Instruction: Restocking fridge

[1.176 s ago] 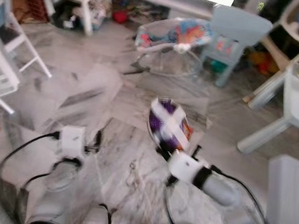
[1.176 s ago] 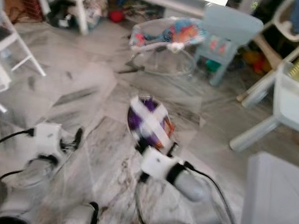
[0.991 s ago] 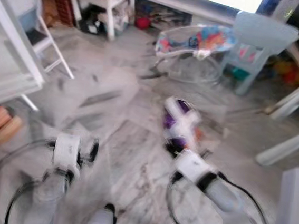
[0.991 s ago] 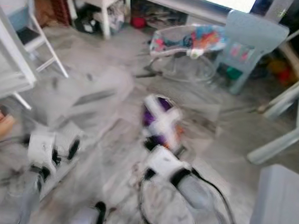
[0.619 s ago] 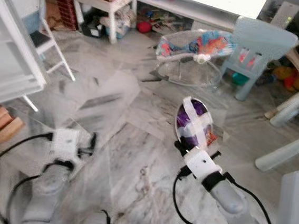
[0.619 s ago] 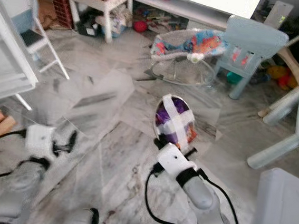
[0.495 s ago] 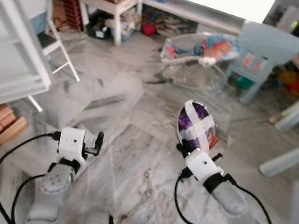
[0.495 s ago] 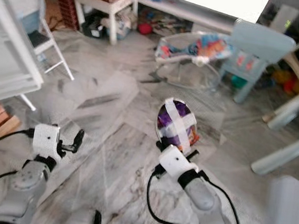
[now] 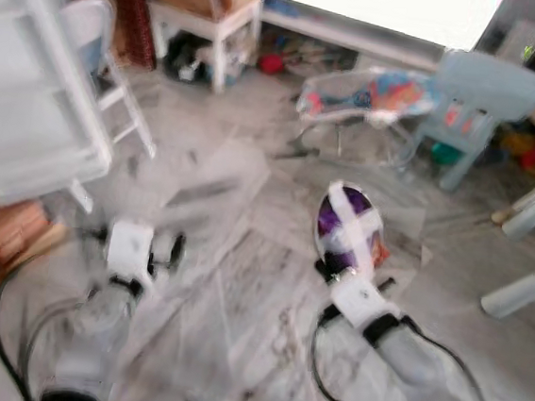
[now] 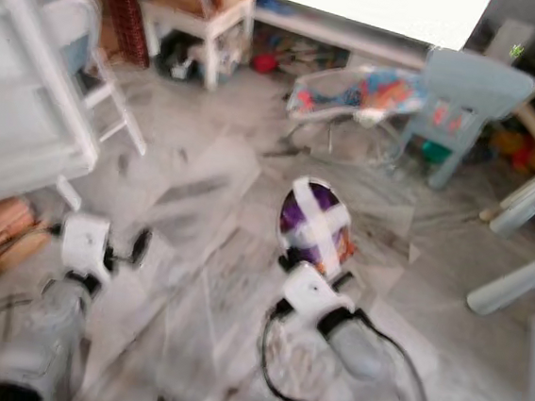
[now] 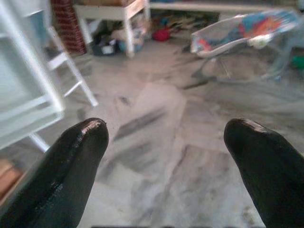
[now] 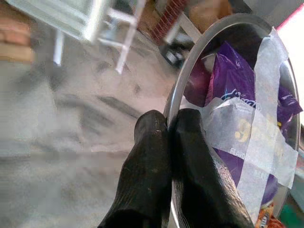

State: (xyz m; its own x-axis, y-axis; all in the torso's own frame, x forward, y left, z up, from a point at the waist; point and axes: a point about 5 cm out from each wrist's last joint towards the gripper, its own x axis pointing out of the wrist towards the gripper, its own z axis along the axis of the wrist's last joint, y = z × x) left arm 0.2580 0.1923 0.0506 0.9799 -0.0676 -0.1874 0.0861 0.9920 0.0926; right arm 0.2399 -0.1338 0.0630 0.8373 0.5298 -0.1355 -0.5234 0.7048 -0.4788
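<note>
Right hand (image 12: 168, 124): fingers pinched shut on the thin rim of the round metal bowl (image 12: 176, 92), which is packed with purple snack packets (image 12: 227, 78) held in by crossed strips of white tape (image 12: 266, 118). In the head views the bowl (image 10: 315, 222) rides tipped on edge out in front of the right arm, above the grey marble floor (image 9: 241, 283), not resting on anything.

Left hand (image 11: 166, 142): fingers spread wide, holding nothing, carried low on the robot's left, pointing across the floor.

Surroundings: open white fridge door with shelves at left, white stool (image 9: 209, 20) behind it, colourful baby bouncer (image 10: 359, 91) and pale blue child chair (image 10: 472, 92) further ahead. Head views are blurred, so the robot is likely walking or turning. Only the fridge's door identifiable in these frames.

Judgement: this is the carry leg, the bowl is not yet delivered. To do it well:
- rim pinch is a small contact patch; keep the grip firm and avoid wrist jerks, or the bowl may pivot between the fingers.
- tape is the only retention for the packets; don't tip the open face further down.
- route clear of the bouncer and chair legs.
- keep the left hand free for the fridge door.
</note>
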